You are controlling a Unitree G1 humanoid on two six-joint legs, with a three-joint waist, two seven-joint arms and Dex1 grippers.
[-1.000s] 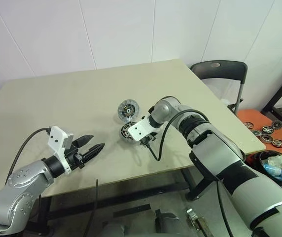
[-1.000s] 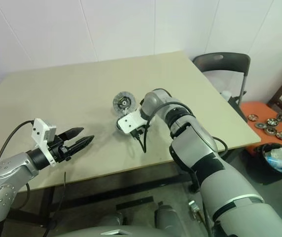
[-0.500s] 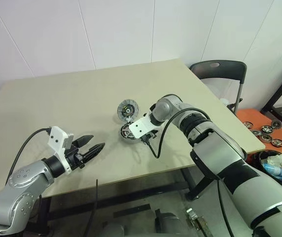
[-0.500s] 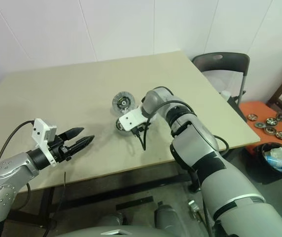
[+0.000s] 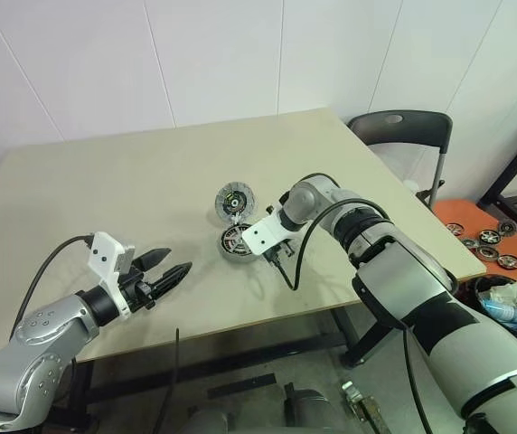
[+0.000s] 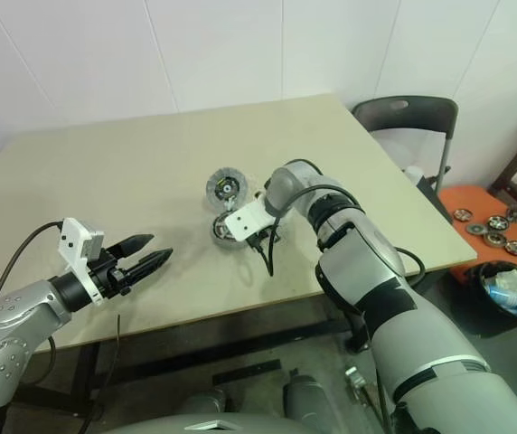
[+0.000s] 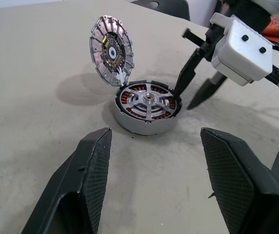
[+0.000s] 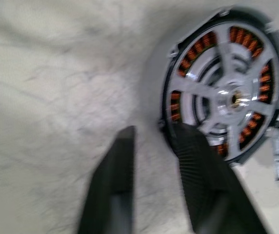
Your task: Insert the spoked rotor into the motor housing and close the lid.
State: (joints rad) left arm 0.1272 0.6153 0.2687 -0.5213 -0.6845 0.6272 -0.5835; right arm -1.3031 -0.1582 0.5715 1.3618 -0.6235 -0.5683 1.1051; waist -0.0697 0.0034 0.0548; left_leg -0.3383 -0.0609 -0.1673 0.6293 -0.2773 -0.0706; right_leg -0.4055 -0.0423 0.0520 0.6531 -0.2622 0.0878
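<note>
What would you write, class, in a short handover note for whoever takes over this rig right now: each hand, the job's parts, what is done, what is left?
Left hand: open, holding nothing, aimed at the motor housing from a distance.
Right hand: fingers apart, tips down at the housing's rim, one finger against its edge, gripping nothing.
Spoked rotor: already seated inside the housing, over the coppery windings.
Lid: stands open, hinged at the housing's far edge, ribbed inner face showing.
Done: rotor inserted.
Left: swing the lid down and shut it.
</note>
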